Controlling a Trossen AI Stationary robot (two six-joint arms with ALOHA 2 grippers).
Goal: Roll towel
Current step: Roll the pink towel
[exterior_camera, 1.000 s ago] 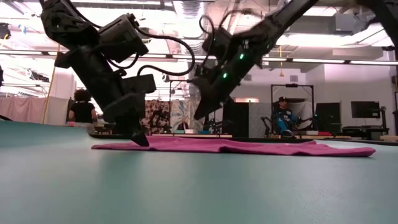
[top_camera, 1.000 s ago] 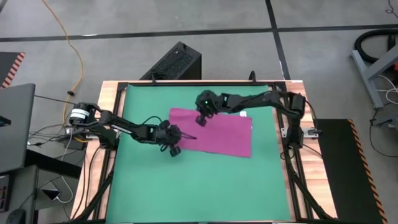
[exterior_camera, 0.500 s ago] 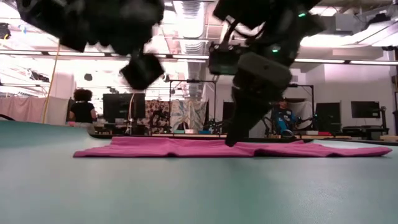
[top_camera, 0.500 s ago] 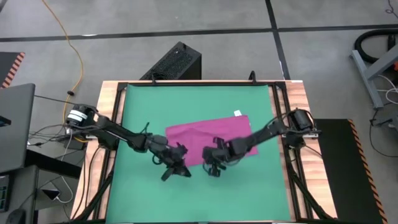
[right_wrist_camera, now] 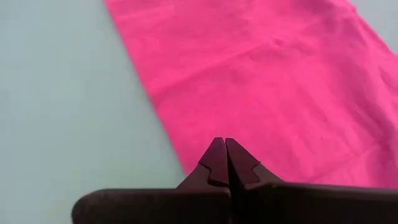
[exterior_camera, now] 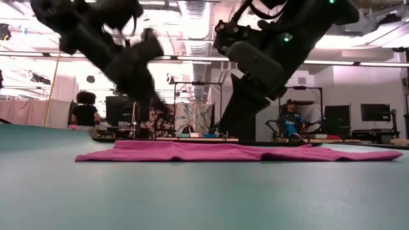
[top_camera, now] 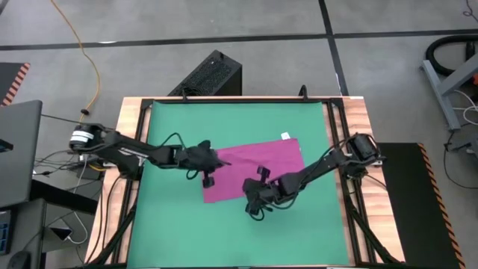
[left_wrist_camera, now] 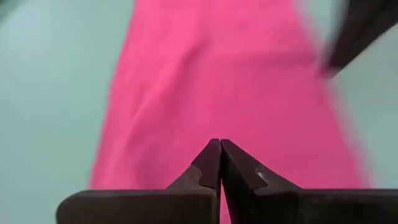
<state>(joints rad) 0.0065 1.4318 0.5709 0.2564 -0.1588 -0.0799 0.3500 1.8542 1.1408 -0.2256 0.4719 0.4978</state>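
High view: the towel point(top_camera: 258, 170) lies flat mid-frame on the green mat point(top_camera: 172, 232), left gripper point(top_camera: 210, 163) at its left edge, right gripper point(top_camera: 254, 202) by its lower edge. Low view: towel spread flat across the middle. Wrist views: both sets of fingers pinched tight together, holding nothing, pink cloth just ahead.

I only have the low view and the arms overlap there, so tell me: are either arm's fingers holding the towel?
Observer: No. The left gripper is shut and empty, over the towel.
Operator: And the right one?
Observer: The right gripper is also shut and empty, by the towel's edge.
Operator: Where's the tag?
Observer: The white tag sits at the towel's far corner on the right arm's side, away from both grippers.
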